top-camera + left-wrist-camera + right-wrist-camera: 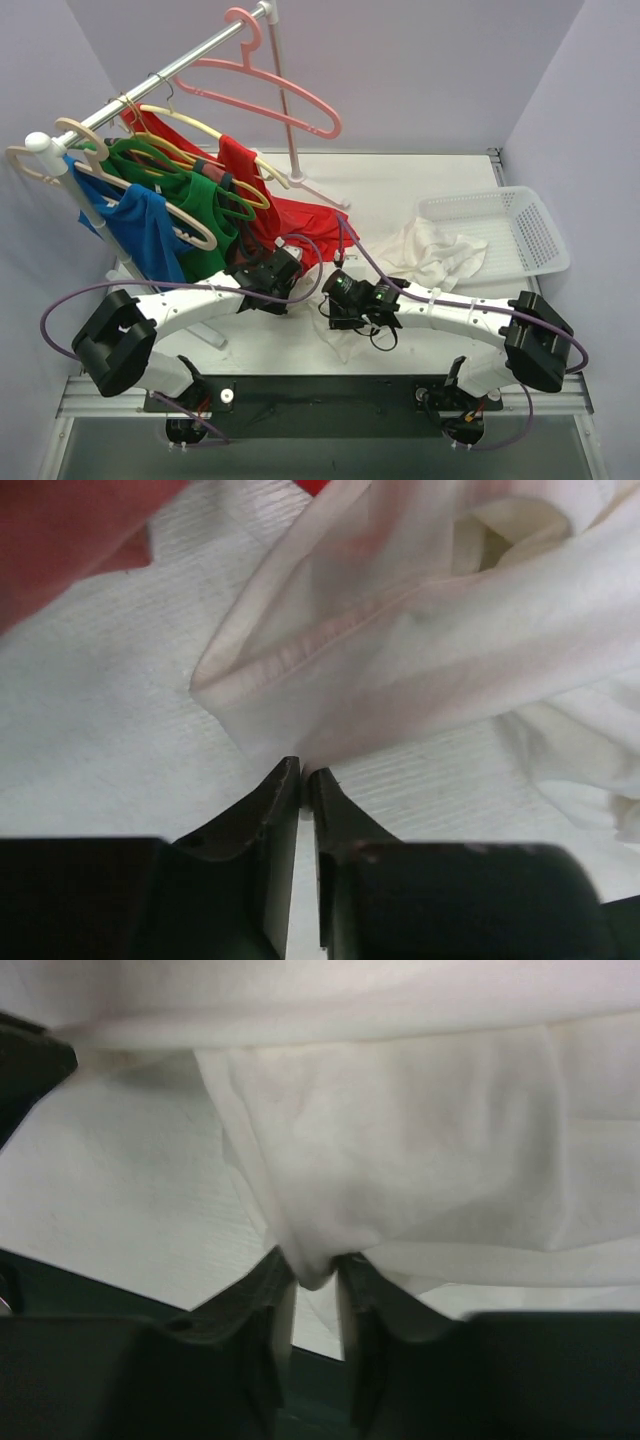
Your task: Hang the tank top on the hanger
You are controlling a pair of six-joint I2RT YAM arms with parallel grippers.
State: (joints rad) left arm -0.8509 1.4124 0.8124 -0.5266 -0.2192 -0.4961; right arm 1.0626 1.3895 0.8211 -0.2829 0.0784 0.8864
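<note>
- Left claw point(288, 268) sits low over the worktop point(400, 180), in front of the hanging clothes. In the wrist view the left claw point(303, 772) is drawn in to a thin slit. The edge of the tank top point(450, 650) runs right into the tips and looks pinched there.
- Right claw point(335, 288) is just beside the left one, tips pointing toward it. In the wrist view the right claw point(315, 1270) is clamped on a small fold of the tank top point(420, 1140), and the cloth bulges between the fingers.
- The tank top point(435, 250), white and wrinkled, lies mostly as a heap on the worktop against the near left corner of the white mesh basket point(535, 235). A thin part stretches left to the two claws, and a scrap shows beneath the right claw.
- The hem of the cloth lies on the textured worktop point(90, 740) ahead of the left claw. The right wrist view shows bare worktop point(120, 1200) to the left of the gripped fold.
- Pink hanger point(280, 90) hangs by its hook at the far end of the metal rail point(180, 62), bare and well apart from the tank top.
- Further down the rail, on beige hangers point(200, 235), hang a red garment point(300, 215), a green garment point(205, 215) and a blue garment point(150, 230).
- The red garment's hem trails onto the worktop just behind the left claw, and red cloth point(60, 530) fills the upper left of the left wrist view.
</note>
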